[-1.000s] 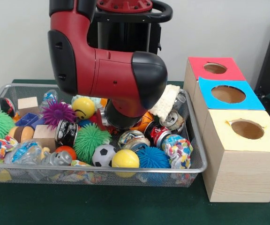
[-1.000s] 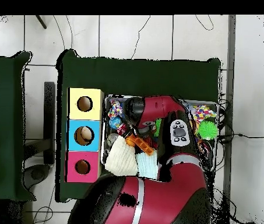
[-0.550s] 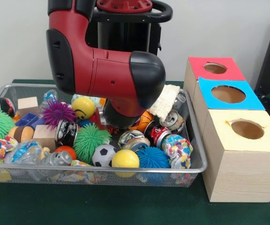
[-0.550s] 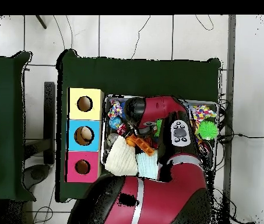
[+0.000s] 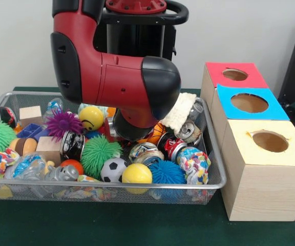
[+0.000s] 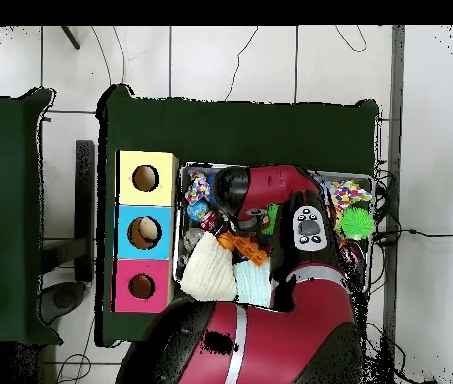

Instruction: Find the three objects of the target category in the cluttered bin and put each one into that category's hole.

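Green table (image 5: 137, 225) is carrying a mesh bin (image 5: 216, 169) beside three holed boxes (image 5: 262, 169), where the arm (image 5: 117, 77) is hiding its claw, state indeterminable; crushed cans (image 5: 181, 141), apparently light, dented and slippery, are lying at the bin's box end, best gripped across their flattened sides.

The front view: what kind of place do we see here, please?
Probably a robotics lab set up for a sorting test. A red robot arm reaches into a wire mesh bin crammed with balls, cans and toys, beside wooden boxes with round holes under red, blue and yellow tops, on a green-covered table.
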`<state>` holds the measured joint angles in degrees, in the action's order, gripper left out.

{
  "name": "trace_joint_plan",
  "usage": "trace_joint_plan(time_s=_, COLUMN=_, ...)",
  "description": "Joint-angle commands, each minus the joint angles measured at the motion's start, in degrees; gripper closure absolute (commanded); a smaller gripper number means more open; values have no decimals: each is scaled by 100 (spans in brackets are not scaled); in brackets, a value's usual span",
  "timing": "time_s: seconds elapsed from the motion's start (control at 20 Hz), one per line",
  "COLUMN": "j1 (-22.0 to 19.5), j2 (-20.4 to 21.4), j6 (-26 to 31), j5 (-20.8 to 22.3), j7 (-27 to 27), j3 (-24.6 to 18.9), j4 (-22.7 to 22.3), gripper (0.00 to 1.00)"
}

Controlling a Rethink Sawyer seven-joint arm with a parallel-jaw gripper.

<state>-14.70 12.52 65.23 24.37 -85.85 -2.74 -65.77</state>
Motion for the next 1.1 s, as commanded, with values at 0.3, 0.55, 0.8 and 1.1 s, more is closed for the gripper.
trace_joint_plan(time_s=0.3, j1=46, j2=-199, j6=-3, j5=-174, j7=-592, j3=-171, j4=-394, gripper=100)
trace_joint_plan(time_s=0.55, j1=-72, j2=413, j6=-1251, j5=-79, j7=-739, j3=-197, j4=-1073, gripper=100)
trace_joint_plan(time_s=0.8, j1=-67, j2=992, j6=-1390, j5=-272, j7=-871, j3=-140, j4=-1155, gripper=100)
trace_joint_plan(time_s=1.1, j1=29, j2=1015, j6=-1331, j5=-307, j7=-1015, j3=23, j4=-992, gripper=100)
